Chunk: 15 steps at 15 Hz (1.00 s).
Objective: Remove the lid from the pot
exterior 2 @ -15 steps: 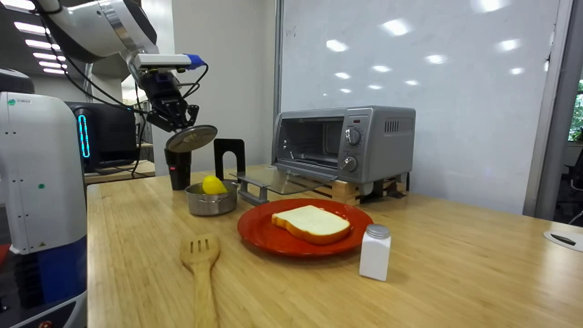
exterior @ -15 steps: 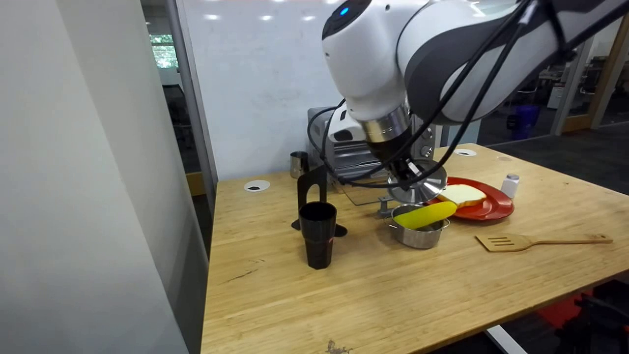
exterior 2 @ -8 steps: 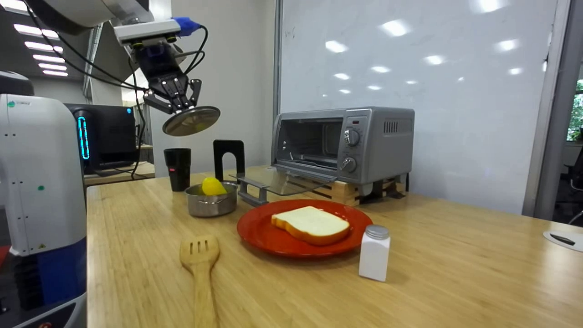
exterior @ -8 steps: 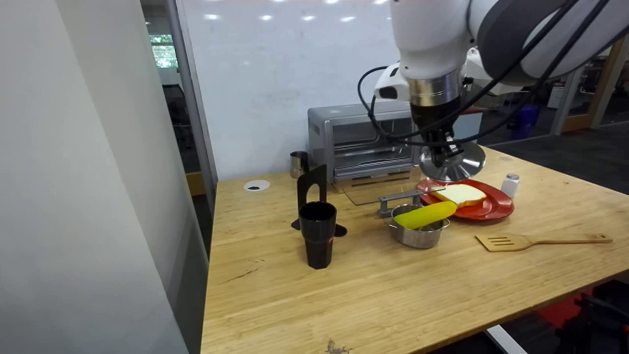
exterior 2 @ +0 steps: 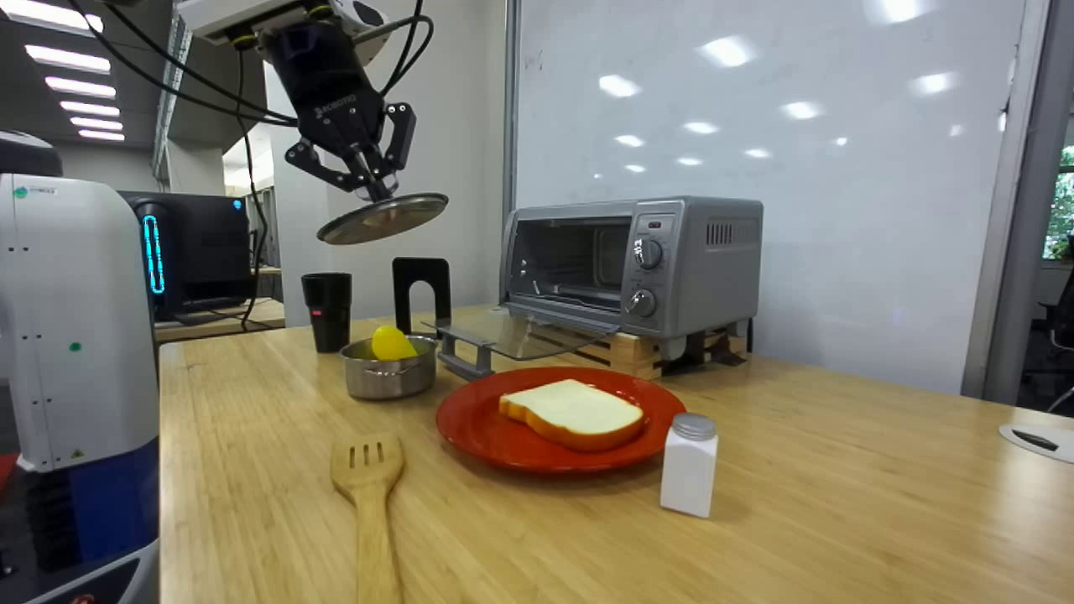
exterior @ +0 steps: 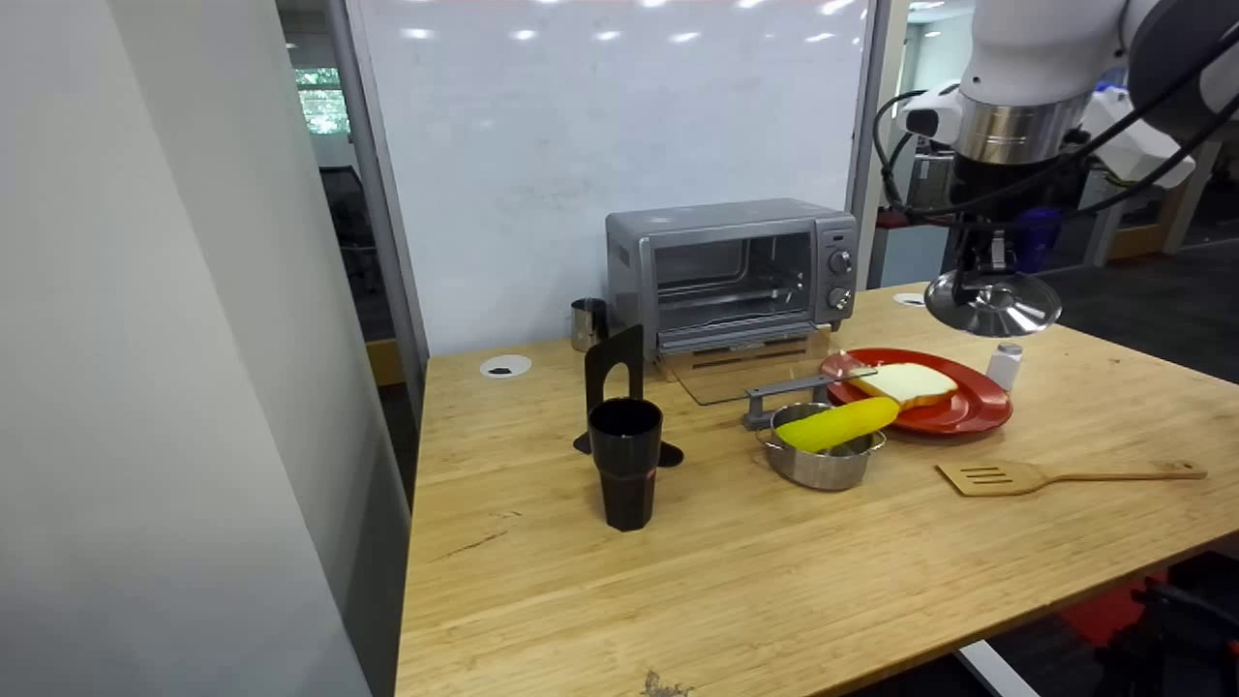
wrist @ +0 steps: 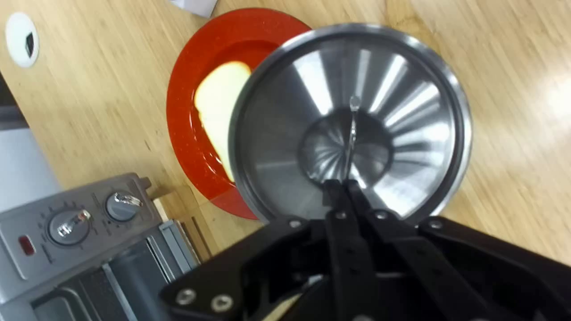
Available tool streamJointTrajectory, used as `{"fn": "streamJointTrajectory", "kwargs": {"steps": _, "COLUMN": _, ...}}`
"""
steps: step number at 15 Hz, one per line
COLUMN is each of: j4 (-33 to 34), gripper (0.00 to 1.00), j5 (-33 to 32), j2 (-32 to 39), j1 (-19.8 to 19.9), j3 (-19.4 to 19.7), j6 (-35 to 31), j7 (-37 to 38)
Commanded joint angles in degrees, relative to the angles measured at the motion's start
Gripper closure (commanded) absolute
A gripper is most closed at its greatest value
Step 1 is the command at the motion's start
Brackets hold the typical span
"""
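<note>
Robotiq gripper is pinching the lid by its thin metal strap; jaws are standing almost together, just that strap between them. Lid is hanging in the air, off the pot, slightly tilted in an exterior view. In the wrist view it's covering part of the red plate; can't really tell from these angles which spot of the wooden table it's hanging over. Pot is sitting uncovered between the black tumbler and the plate, a long yellow item leaning in it, one end sticking out past the rim. Plate is carrying one bread slice. White shaker is standing upright just beside the plate; slotted wooden spatula is lying flat near plate and pot. Toaster oven is resting on wooden blocks, its glass door lying folded down, the grey door handle just beside the pot. Black arch-cut bookend is standing behind the tumbler in an exterior view; metal cup is sitting near the oven. Whiteboard is rising behind the oven and the cup.
</note>
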<state>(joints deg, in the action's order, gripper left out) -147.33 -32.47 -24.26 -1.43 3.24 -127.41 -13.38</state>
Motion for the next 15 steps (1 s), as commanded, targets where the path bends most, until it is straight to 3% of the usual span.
{"fn": "streamJointTrajectory", "kwargs": {"steps": 1, "j4": -6.95, "gripper": 0.99, "j5": 1.46, "j2": -6.7, "j1": 4.47, "j3": 3.29, "j6": -6.89, "j7": 2.73}}
{"fn": "streamJointTrajectory", "kwargs": {"steps": 7, "j4": -14.42, "gripper": 0.99, "j5": 3.83, "j2": -10.84, "j1": 13.33, "j3": 9.35, "j6": -18.75, "j7": 6.38}}
{"fn": "streamJointTrajectory", "kwargs": {"steps": 8, "j4": -13.45, "gripper": 0.99, "j5": 3.0, "j2": -9.42, "j1": 12.39, "j3": 12.97, "j6": -19.89, "j7": 7.68}}
{"fn": "streamJointTrajectory", "kwargs": {"steps": 15, "j4": -12.41, "gripper": 0.99, "j5": 4.43, "j2": -3.38, "j1": 10.81, "j3": 27.97, "j6": -30.68, "j7": 9.9}}
